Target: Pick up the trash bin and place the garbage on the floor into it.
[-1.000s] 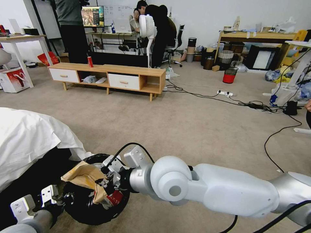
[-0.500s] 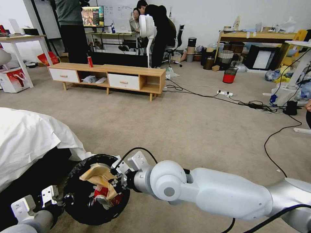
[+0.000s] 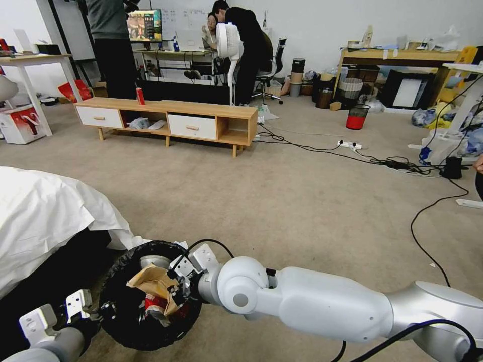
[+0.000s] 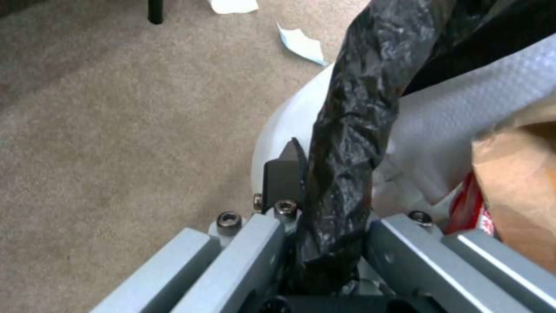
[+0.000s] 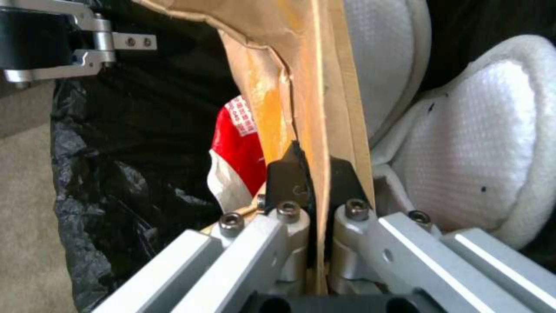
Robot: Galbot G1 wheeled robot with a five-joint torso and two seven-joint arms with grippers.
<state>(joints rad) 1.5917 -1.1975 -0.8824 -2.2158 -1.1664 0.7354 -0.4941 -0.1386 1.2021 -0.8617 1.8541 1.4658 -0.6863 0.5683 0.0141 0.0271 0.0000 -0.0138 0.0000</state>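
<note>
The trash bin (image 3: 121,327), round and lined with a black bag, hangs low at my front left. My left gripper (image 3: 95,310) is shut on its near rim; the left wrist view shows the crinkly bag (image 4: 347,130) pinched between the jaws against the pale grey wall (image 4: 278,130). My right gripper (image 3: 173,284) reaches into the bin's mouth, shut on a tan folded cardboard piece (image 3: 151,281) of garbage. In the right wrist view the cardboard (image 5: 324,65) stands between the black pads (image 5: 286,174), with a red-white snack bag (image 5: 234,148) and white tissues (image 5: 475,143) beside it. Two paper scraps (image 4: 301,43) lie on the floor (image 3: 282,201).
A white-draped surface (image 3: 45,216) rises close on my left. A low wooden cabinet (image 3: 166,118) with a red can (image 3: 140,95) stands ahead. Black cables (image 3: 417,216) cross the carpet at right, near a red-and-black mesh bin (image 3: 357,116). People stand at desks far back.
My right arm has moved down and leftward, carrying the cardboard from over the bin's rim down into its mouth. The left gripper keeps its hold on the rim.
</note>
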